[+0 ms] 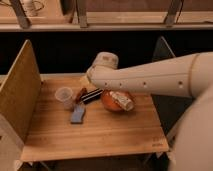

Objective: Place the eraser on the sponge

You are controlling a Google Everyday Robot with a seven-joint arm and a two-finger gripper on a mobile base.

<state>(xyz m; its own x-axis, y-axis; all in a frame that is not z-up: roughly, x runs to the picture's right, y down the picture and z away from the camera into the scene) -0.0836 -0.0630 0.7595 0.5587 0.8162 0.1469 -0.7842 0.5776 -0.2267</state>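
The eraser (92, 95) is a small black block with a pale stripe. It lies on the wooden table (100, 135) between a reddish-brown object (81, 94) and the orange bowl (111, 104). The blue sponge (77, 114) lies flat just in front of it, to the left, apart from it. My white arm reaches in from the right above the bowl. My gripper (87, 80) hangs at the arm's end, just behind and above the eraser, and is mostly hidden by the wrist.
A translucent plastic cup (64, 97) stands left of the reddish-brown object. The orange bowl holds a wrapped packet (122, 100). A tall wooden panel (20, 95) walls the table's left side and a dark panel (162, 50) the right.
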